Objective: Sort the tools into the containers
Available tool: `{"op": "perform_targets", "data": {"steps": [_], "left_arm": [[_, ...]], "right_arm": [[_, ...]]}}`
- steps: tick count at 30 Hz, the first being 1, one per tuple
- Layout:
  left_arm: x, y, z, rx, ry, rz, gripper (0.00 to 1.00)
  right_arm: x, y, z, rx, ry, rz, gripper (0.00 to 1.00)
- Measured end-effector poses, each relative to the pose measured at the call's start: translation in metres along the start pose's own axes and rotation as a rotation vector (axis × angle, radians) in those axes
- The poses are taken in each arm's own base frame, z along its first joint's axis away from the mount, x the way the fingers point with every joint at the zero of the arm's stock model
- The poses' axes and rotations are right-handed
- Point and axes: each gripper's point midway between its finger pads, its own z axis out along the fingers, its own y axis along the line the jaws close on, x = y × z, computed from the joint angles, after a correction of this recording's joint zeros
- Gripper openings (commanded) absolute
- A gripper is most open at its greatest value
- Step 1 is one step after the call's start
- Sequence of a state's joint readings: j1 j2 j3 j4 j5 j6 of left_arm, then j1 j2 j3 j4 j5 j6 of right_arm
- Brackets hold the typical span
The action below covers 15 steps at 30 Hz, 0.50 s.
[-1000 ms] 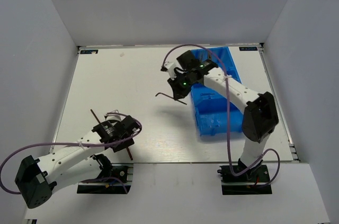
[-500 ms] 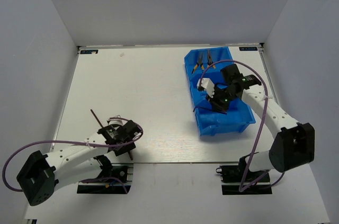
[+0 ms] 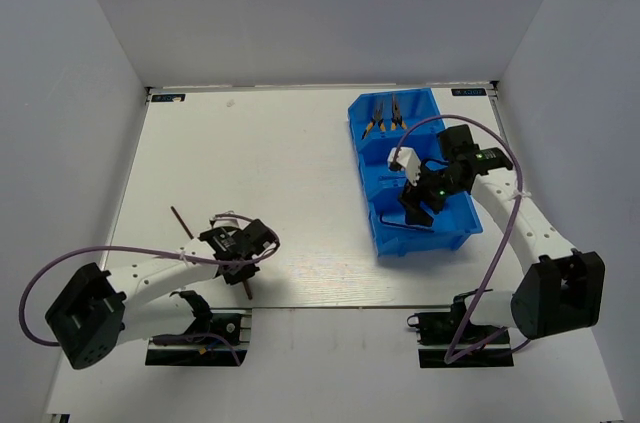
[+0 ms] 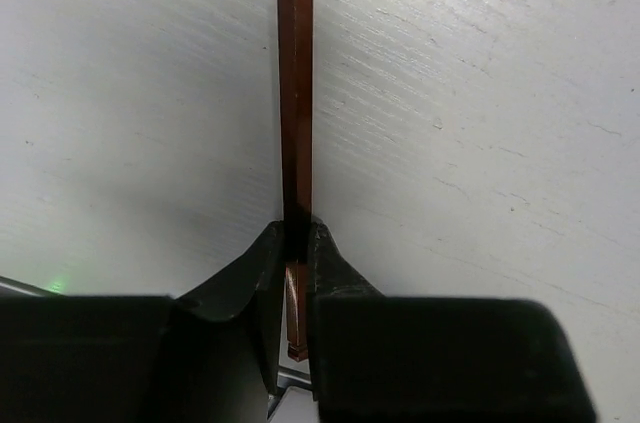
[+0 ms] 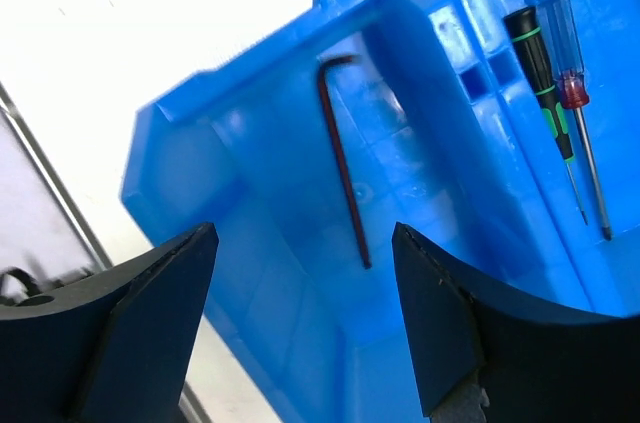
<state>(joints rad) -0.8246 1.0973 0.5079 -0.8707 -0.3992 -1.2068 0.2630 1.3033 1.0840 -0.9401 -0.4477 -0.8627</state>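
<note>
**Over the bin's near compartment, one end effector stands apart; the other is clamped on a key**

At the near left of the bench (image 3: 300,163), the left end effector (image 4: 295,233) is pressed together on a thin brown hex key (image 4: 296,93). The key's shaft passes straight between the two fingertips and runs away from them across the white surface. From above, a different key shows on each side of the left end effector (image 3: 243,248), another one toward the far left and the held one toward the near edge.

On the right, the right end effector (image 5: 302,238) hangs with its fingers wide apart above the near compartment of the blue bin (image 5: 420,33). A loose hex key (image 5: 345,163) lies flat on that compartment's floor, between and beyond the spread fingers and touching neither. Across the divider, in the middle compartment, the black-green screwdriver (image 5: 535,63) and the blue-red screwdriver (image 5: 567,53) lie side by side. Two pliers (image 3: 385,115) rest in the far compartment.
</note>
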Motion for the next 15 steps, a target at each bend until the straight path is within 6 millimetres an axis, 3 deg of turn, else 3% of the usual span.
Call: {"op": "perform_targets", "data": {"steps": [4,7,10,15], "left_arm": [[-0.004,-0.007,-0.001,-0.003,0.002,0.043,0.0],[-0.017,-0.032,-0.009,0.032,-0.011,0.112,0.0],[-0.043,-0.086,-0.027,0.146,-0.056,0.184,0.0],[-0.085,-0.195,-0.068,0.447,-0.153,0.333,0.0]], "right_arm": [[-0.007,0.0,-0.006,-0.002,-0.051,0.058,0.77],[-0.01,-0.002,-0.009,-0.002,-0.078,0.098,0.77],[-0.012,-0.005,-0.011,0.007,-0.104,0.141,0.77],[-0.017,-0.019,-0.018,0.066,-0.152,0.21,0.77]]}}
